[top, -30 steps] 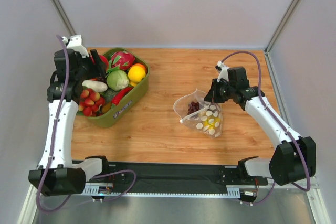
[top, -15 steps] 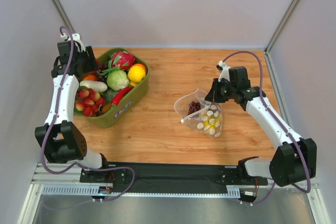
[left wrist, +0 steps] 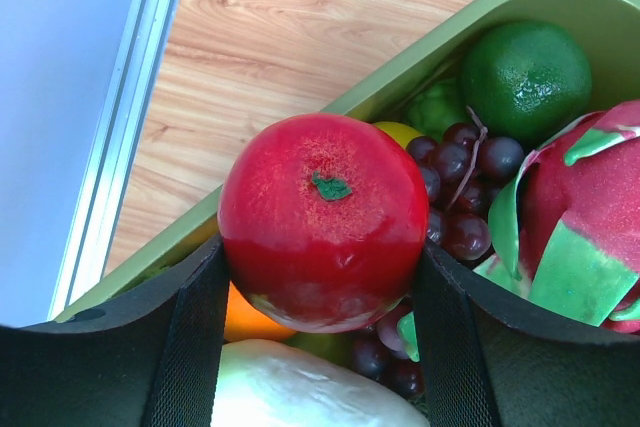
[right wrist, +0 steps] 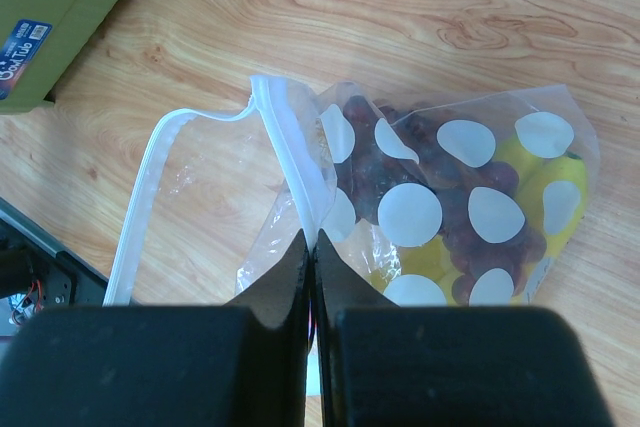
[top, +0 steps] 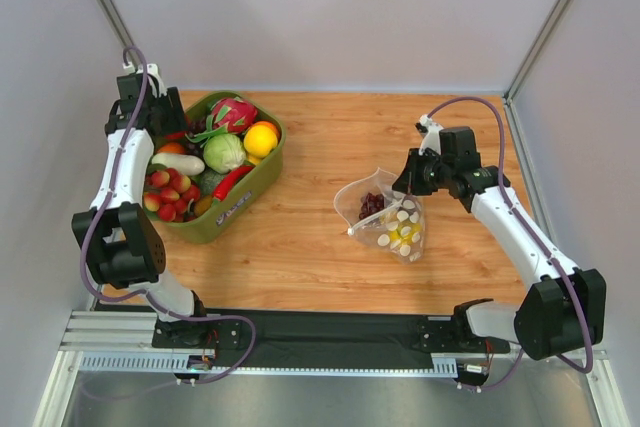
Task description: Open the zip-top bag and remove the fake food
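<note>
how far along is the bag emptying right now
Done: the zip-top bag is open at the mouth. In hand: right gripper pinches its zip edge; left gripper holds a red fruit over the green bin. Left: grapes and yellow fruit sit inside the bag.

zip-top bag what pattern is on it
White polka dots on the clear bag; right wrist view best.

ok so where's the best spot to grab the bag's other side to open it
Probably the loose zip strip, coming from the bin side: it bows clear of the lip the right gripper pinches, leaving room to straddle it.
</note>
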`<control>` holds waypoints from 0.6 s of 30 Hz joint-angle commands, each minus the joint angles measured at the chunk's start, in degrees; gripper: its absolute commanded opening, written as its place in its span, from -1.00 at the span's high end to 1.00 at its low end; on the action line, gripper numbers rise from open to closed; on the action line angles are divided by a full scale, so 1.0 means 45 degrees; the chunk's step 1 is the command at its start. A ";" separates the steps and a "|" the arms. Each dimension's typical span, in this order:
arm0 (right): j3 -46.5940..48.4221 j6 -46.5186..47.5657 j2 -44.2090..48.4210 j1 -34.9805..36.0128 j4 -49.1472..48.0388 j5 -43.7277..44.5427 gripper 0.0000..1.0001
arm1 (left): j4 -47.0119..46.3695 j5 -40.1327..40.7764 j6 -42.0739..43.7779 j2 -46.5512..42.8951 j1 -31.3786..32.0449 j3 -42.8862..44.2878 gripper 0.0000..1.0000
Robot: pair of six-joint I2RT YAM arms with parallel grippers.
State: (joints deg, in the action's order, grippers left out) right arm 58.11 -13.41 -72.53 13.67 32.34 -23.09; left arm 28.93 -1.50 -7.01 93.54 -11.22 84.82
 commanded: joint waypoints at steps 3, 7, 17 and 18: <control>-0.0002 0.0226 0.0376 -0.0089 -0.0116 0.0014 0.99 | -0.0159 0.0098 0.0170 -0.0179 -0.0103 0.0196 -0.46; -0.0002 0.0187 0.0357 -0.0070 -0.0155 -0.0025 0.99 | 0.0036 0.0157 0.0189 -0.0492 -0.0104 0.0117 -0.68; -0.0041 0.0206 0.0376 -0.0070 -0.0194 -0.0161 0.99 | 0.0524 -0.0311 0.0053 -0.1488 -0.0104 -0.0449 -0.99; -0.0061 0.0187 0.0395 -0.0069 -0.0194 -0.0161 0.99 | 0.0563 -0.0350 0.0053 -0.1740 -0.0104 -0.0488 -0.99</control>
State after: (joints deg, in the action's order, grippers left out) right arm 58.00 -13.41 -72.51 13.67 32.34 -23.16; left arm 30.76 -1.78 -7.07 90.00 -11.35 83.02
